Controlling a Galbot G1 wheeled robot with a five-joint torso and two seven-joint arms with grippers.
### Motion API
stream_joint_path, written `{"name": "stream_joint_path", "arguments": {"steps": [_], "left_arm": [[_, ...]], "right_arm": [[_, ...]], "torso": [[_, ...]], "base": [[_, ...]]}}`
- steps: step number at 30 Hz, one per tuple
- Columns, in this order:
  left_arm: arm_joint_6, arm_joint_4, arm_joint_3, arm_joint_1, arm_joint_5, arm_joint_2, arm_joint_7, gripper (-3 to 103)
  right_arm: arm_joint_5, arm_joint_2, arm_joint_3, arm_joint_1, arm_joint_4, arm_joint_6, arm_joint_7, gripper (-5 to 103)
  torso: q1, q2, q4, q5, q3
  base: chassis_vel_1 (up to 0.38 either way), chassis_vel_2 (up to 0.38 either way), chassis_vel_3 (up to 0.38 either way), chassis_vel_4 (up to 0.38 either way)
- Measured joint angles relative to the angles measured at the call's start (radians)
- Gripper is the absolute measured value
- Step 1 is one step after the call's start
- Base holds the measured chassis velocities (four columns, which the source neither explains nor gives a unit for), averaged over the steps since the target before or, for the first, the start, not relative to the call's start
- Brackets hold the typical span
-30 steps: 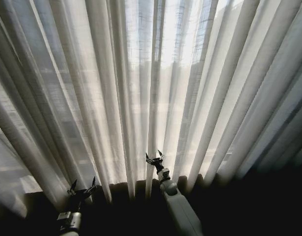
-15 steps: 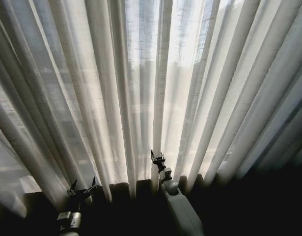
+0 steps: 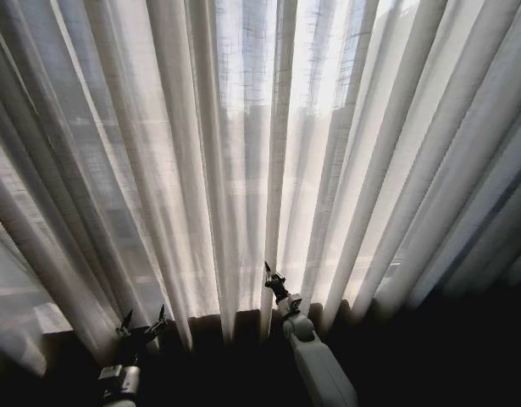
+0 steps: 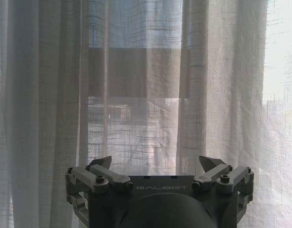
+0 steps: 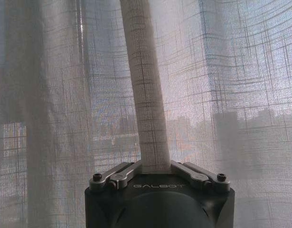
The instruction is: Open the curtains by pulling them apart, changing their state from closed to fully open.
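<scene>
On both wrist housings, raised lettering is reading GALBOT, just behind the fingers.

Curtains (image 3: 243,153) are hanging closed across the whole window, sheer white cloth in tall pleats, daylight coming through; blurred building outlines are showing behind the weave. A dark band is running along the bottom of the head view under the hems.

Right gripper (image 3: 269,275) is sitting low, near the middle, clenched on one narrow fold of the curtains (image 5: 148,109); in the right wrist view that fold is rising straight out from between the closed fingers (image 5: 118,175).

Left gripper (image 3: 143,322) is waiting low on the left, just in front of the cloth, fingers (image 4: 102,164) spread wide and grasping nothing. The curtains (image 4: 136,95) are hanging in folds ahead of it.

Against a second ago: right gripper was spread open then, now it is pinched shut on the fold, and it has shifted slightly rightward and down. Left gripper is staying put.
</scene>
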Motion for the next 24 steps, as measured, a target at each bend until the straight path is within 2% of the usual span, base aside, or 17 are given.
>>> {"name": "stream_joint_path", "arguments": {"steps": [11, 24], "left_arm": [[0.0, 0.0, 0.0, 0.0, 0.0, 0.0, 0.0, 100], [0.0, 0.0, 0.0, 0.0, 0.0, 0.0, 0.0, 100]], "right_arm": [[0.005, -0.003, 0.015, -0.003, -0.002, -0.007, 0.003, 0], [0.012, -0.014, 0.029, -0.01, 0.002, -0.007, 0.002, 0]], "torso": [[0.0, 0.0, 0.0001, -0.0001, 0.0], [0.0, 0.0, -0.0001, 0.0, 0.0]], "base": [[-0.065, -0.068, 0.073, 0.071], [-0.254, -0.262, 0.271, 0.25]]}}
